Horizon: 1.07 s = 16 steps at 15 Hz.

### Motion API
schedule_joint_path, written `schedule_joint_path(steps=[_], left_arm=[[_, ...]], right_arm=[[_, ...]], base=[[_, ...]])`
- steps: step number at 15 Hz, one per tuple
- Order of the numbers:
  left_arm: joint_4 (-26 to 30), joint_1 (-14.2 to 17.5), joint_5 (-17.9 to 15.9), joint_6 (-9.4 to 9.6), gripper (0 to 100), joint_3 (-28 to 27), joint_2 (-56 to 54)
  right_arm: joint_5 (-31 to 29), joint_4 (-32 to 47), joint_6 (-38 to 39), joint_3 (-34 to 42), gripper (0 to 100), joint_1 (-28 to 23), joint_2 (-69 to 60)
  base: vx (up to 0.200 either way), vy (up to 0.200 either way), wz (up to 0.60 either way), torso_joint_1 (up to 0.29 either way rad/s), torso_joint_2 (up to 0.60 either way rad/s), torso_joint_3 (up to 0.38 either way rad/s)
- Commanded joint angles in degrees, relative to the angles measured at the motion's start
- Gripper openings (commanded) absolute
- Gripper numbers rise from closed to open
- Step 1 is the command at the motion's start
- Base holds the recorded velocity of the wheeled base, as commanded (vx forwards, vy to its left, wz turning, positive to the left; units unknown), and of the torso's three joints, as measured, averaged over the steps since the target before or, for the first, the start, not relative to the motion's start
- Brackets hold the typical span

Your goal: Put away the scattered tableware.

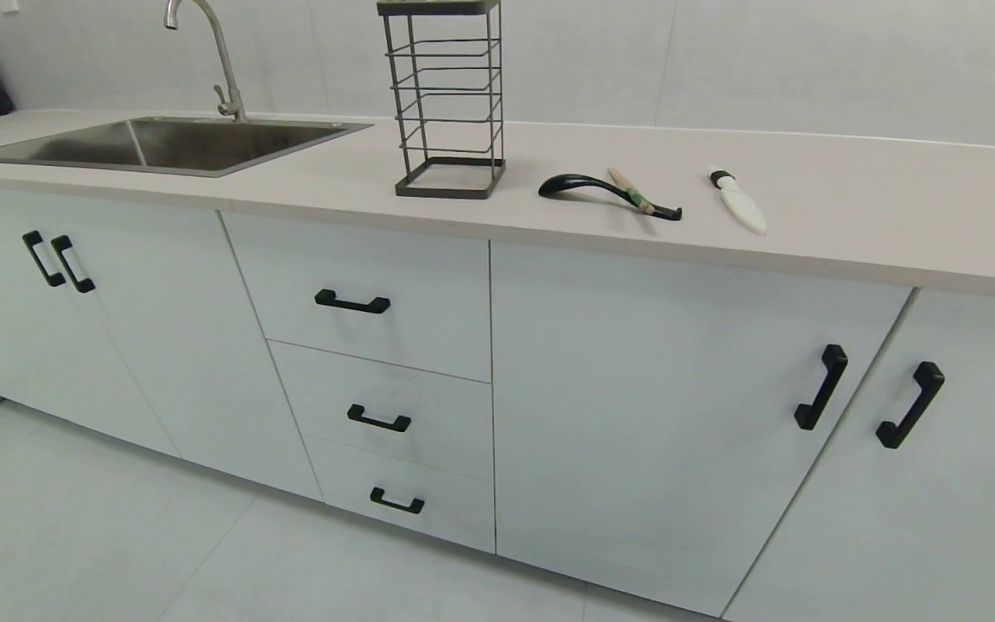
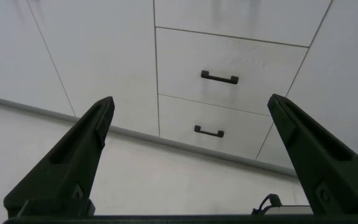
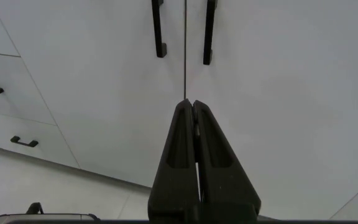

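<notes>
Left gripper (image 2: 191, 101): two black fingers spread wide apart, nothing held. It is aimed at the lower cabinet front and the pale floor; two white drawers with black bar handles are seen between the fingers.

Right gripper (image 3: 191, 107): fingers pressed together, nothing between them. It is aimed at the seam between two white cabinet doors, each with one vertical black handle.

On the light grey worktop (image 1: 852, 207), three loose utensils are counted:
- one black curved plastic spoon (image 1: 573, 183)
- one short wooden-handled tool with a green band (image 1: 627, 186), lying crosswise on the black spoon's handle
- one white knife with a black collar (image 1: 744, 207), near the other two but apart from them

One tall dark wire rack (image 1: 448, 95) stands upright on the worktop, near the spoon's bowl, on the sink side.

One steel sink (image 1: 161, 142) with one curved steel tap (image 1: 212, 52) is set into the worktop to the left of the rack.

Under the worktop: three stacked drawers (image 1: 377, 345), four door handles.
</notes>
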Motion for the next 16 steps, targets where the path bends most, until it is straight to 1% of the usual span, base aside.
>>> schedule_joint_path(steps=[1,5,6,7,8,9,10,11,12,13,14,15,16], left_arm=[[0.07,0.02,-0.08,0.23,100,0.0,-0.02],[0.07,-0.06,-0.35,0.58,100,0.0,0.15],[-0.28,0.02,-0.52,2.78,100,0.0,-0.02],[-5.9,-0.33,-1.66,5.85,100,-12.66,3.14],[-5.82,-0.06,-2.01,6.03,100,-22.68,10.96],[-5.46,-0.15,-2.63,7.61,100,-29.0,15.36],[-4.59,-0.15,-4.12,10.6,100,-30.41,18.52],[-3.44,-0.42,-5.79,13.85,100,-30.23,21.51],[-2.3,-0.5,-7.02,15.96,100,-29.79,23.71],[-0.89,-0.5,-9.57,21.85,100,-29.0,28.28],[-0.54,-0.5,-11.24,28.97,100,-28.21,31.97],[-0.45,-0.5,-12.56,38.29,100,-27.86,36.54],[-0.45,-0.59,-13.18,46.9,100,-27.6,40.93]], right_arm=[[0.04,0.02,0.0,0.01,0,-0.01,0.0],[0.04,0.02,0.0,0.01,0,-0.01,0.0],[0.04,0.02,0.0,0.01,0,-0.01,0.0],[0.04,0.02,0.0,0.01,0,-0.01,0.0],[0.04,0.02,0.0,0.01,0,-0.01,0.0],[0.04,0.02,0.0,0.01,0,-0.01,0.0],[0.04,0.02,0.0,0.01,0,-0.01,0.0],[0.04,0.02,0.0,0.01,0,-0.01,0.0],[0.04,0.02,0.0,0.01,0,-0.01,0.0],[0.04,0.02,0.0,0.01,0,-0.01,0.0],[0.04,0.02,0.0,0.01,0,-0.01,0.0],[0.04,0.02,0.0,0.01,0,0.08,0.0],[0.04,0.02,0.0,0.01,0,0.08,0.0]], base=[[0.0,0.0,0.0,0.0,0.0,0.0],[0.0,0.0,0.0,0.0,0.0,0.0],[0.0,0.0,0.0,0.0,0.0,0.0],[0.0,0.0,0.0,0.0,0.0,0.0],[0.0,0.0,0.0,0.0,0.0,0.0],[0.0,0.0,0.0,0.0,0.0,0.0],[0.0,0.0,0.0,0.0,0.0,0.0],[0.0,0.0,0.0,0.0,0.0,0.0],[0.0,0.0,0.0,0.0,0.0,0.0],[0.0,0.0,0.0,0.0,0.0,0.0],[0.0,0.0,0.0,0.0,0.0,0.0],[0.0,0.0,0.0,0.0,0.0,0.0],[0.0,0.0,0.0,0.0,0.0,0.0]])
